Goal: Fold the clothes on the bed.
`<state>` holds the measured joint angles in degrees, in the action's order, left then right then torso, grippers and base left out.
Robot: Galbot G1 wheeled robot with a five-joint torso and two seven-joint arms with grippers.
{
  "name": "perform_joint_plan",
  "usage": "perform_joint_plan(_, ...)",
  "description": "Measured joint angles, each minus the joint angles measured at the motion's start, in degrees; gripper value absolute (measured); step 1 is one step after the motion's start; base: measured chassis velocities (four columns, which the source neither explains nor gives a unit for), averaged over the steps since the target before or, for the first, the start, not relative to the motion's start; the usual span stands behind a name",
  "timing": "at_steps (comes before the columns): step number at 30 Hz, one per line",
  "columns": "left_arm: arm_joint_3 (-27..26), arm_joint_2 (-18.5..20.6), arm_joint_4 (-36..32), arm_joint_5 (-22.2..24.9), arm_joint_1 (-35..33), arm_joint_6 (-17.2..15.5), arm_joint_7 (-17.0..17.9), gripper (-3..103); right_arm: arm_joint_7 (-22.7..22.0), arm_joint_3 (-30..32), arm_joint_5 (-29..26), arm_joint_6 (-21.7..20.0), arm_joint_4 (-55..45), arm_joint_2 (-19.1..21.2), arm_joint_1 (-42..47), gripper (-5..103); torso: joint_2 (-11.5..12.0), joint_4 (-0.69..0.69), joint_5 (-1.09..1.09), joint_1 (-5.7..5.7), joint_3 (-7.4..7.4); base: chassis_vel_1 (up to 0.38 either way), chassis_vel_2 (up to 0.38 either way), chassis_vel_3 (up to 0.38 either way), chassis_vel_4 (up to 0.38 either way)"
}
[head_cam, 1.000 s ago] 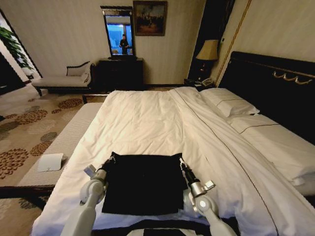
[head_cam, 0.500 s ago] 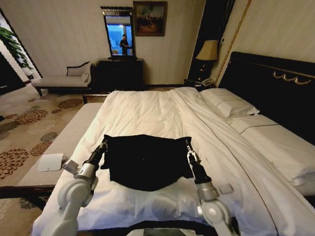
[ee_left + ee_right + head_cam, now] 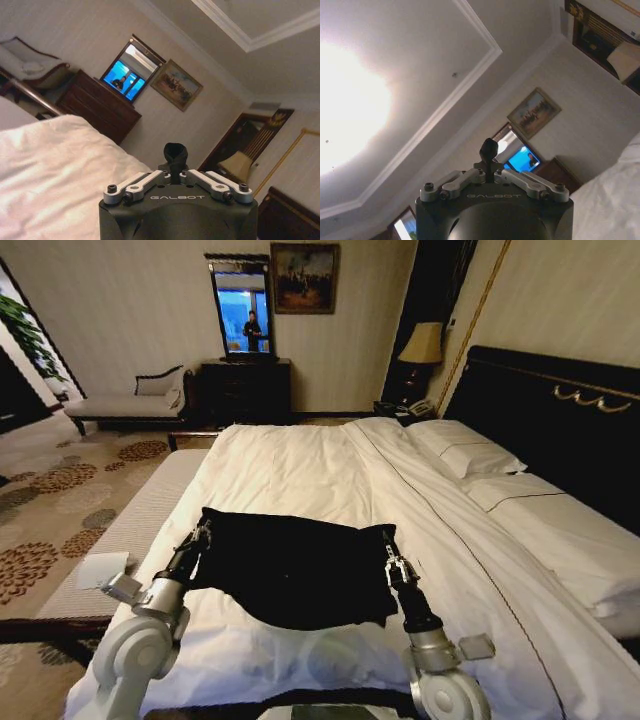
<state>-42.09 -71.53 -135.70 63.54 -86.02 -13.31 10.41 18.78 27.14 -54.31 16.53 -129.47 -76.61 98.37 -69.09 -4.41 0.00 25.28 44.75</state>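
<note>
While both arms reach forward, left tool point(image 3: 201, 536) and right tool point(image 3: 390, 545) pinch the T-shirt's point(image 3: 290, 570) far corners above the bed point(image 3: 300, 470).

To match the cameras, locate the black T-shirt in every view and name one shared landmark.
Head view: T-shirt on the bed, held between left gripper and right gripper.
Left wrist view: black bunch at the left gripper's fingertips.
Right wrist view: black bunch at the right gripper's fingertips.
Shared landmark: framed painting on the far wall.

Pale far wall carries a framed mirror point(image 3: 241, 305) and painting point(image 3: 303, 276) above a dark dresser point(image 3: 245, 390). Chaise point(image 3: 125, 400) far left. Patterned carpet point(image 3: 50, 500). Lit lamp point(image 3: 423, 343) far right.
</note>
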Motion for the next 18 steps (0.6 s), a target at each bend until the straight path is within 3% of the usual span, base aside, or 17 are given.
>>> perform_joint_plan(4, 0.5, -0.86, 0.55, 3.36, 0.03, -0.09, 0.46, 2, 2.5, 0.46, -0.1, 1.77, 2.1, -0.08, -0.62, 2, 0.0, 0.0, 0.01, 0.0, 0.0, 0.0, 0.0, 0.0, 0.0)
perform_joint_plan(6, 1.03, -1.24, 1.04, 3.33, -0.2, -0.09, 0.52, 2, 7.89, 0.65, -0.22, 3.26, 3.01, 0.07, -0.54, 2, 0.0, -0.01, -0.01, 0.0, 0.01, 0.0, 0.0, 0.0, 0.0)
perform_joint_plan(7, 1.03, -1.24, 1.04, 3.33, -0.2, -0.09, 0.52, 2, 7.89, 0.65, -0.22, 3.26, 3.01, 0.07, -0.54, 2, 0.0, -0.01, -0.01, 0.0, 0.01, 0.0, 0.0, 0.0, 0.0)
perform_joint_plan(9, 1.77, -1.32, 2.24, 1.94, -0.31, 0.05, 0.27, 2, 12.91, 1.32, 1.44, 4.49, 5.11, 0.28, -1.46, 2, 0.0, -0.01, 0.0, 0.0, 0.0, 0.0, 0.0, 0.0, 0.0)
perform_joint_plan(11, 2.11, -1.6, 2.64, 0.61, -0.32, 0.28, 0.28, 2, 15.24, 1.56, 2.22, 5.3, 6.34, 0.48, -2.41, 2, 0.0, 0.0, 0.0, 0.0, 0.01, 0.0, 0.0, 0.0, 0.0)
perform_joint_plan(18, 1.89, -1.09, 1.23, -3.04, -1.24, 1.0, -0.42, 2, 16.16, 2.28, -0.21, 5.0, 6.74, 1.15, -4.17, 2, 0.0, 0.0, 0.0, 0.0, 0.01, 0.0, 0.0, 0.0, 0.0)
